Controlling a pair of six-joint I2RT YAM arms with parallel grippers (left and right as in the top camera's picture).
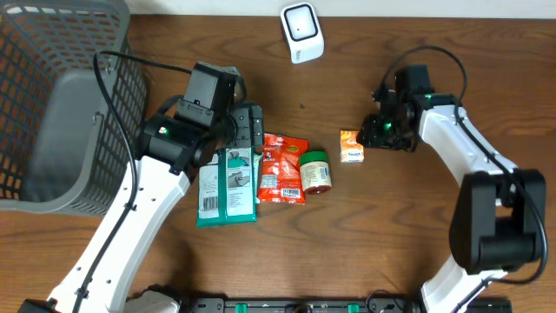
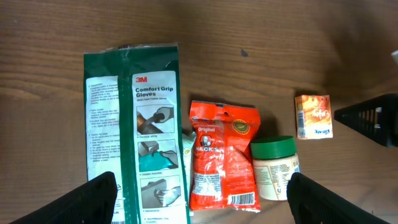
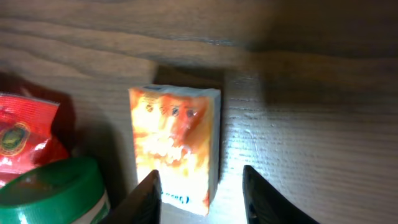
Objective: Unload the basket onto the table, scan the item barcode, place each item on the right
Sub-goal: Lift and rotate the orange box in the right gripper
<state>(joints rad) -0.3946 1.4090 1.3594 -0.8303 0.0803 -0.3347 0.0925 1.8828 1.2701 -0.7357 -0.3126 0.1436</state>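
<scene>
The right gripper (image 3: 200, 180) had its two fingers parted to a moderate gap, low over the small orange box (image 3: 174, 146). The box's lower right corner showed between them. The left finger (image 3: 149, 196) overlapped the box's lower left edge in the wrist view, and whether it touched the carton could not be told. Nothing was pinched. The box lay flat on the wooden table (image 1: 391, 226), right of centre, just beside a green-lidded jar (image 2: 273, 168) but apart from it. The right arm reached in from the box's right side. The left gripper (image 2: 200, 186) was spread wide and held nothing. Its dark fingers (image 2: 93, 199) framed the bottom corners of its own view as it hovered above a row of goods. There a green pack of gloves (image 2: 134, 124) lay lengthwise, with a red snack bag (image 2: 221, 155) close on its right. The jar touched the bag's right edge. At the far edge of the table a white scanner (image 1: 301, 32) stood well apart from the box, and a grey mesh basket (image 1: 52, 130) filled the left corner.
</scene>
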